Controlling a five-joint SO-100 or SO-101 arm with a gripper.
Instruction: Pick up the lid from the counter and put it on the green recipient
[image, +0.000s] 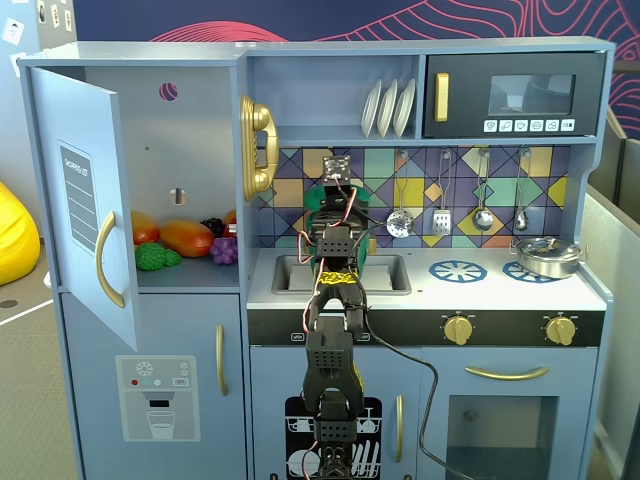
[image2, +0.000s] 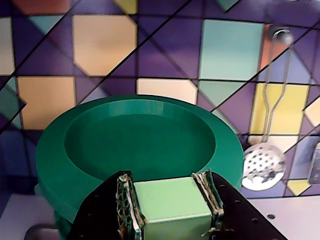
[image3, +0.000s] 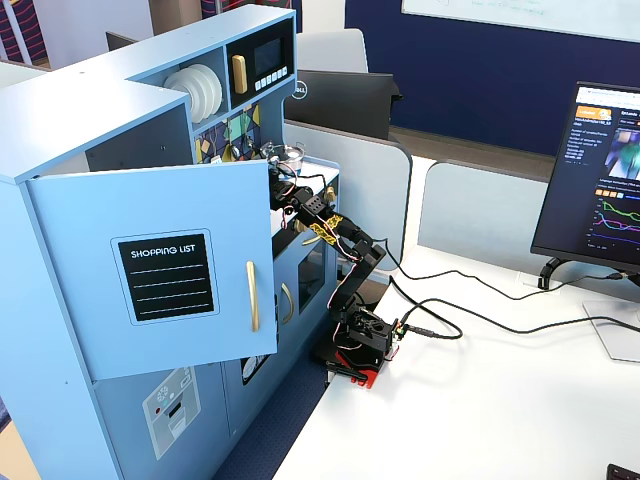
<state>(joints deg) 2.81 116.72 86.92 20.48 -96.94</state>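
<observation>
In the wrist view the green lid (image2: 145, 145) fills the middle, shallowly recessed at the top and covering the recipient, in front of the tiled back wall. My gripper (image2: 167, 186) is shut on its light-green handle block (image2: 172, 202), one finger on each side. In a fixed view the gripper (image: 330, 205) is over the sink area, with dark green of the recipient (image: 318, 198) showing behind the arm. The arm hides much of the counter around the sink.
A steel pan (image: 545, 257) sits on the right burner, beside a blue burner ring (image: 458, 270). Utensils hang on the back wall, among them a slotted spoon (image2: 262, 167). The sink (image: 385, 275) lies under the arm. The fridge door (image: 85, 200) stands open at the left.
</observation>
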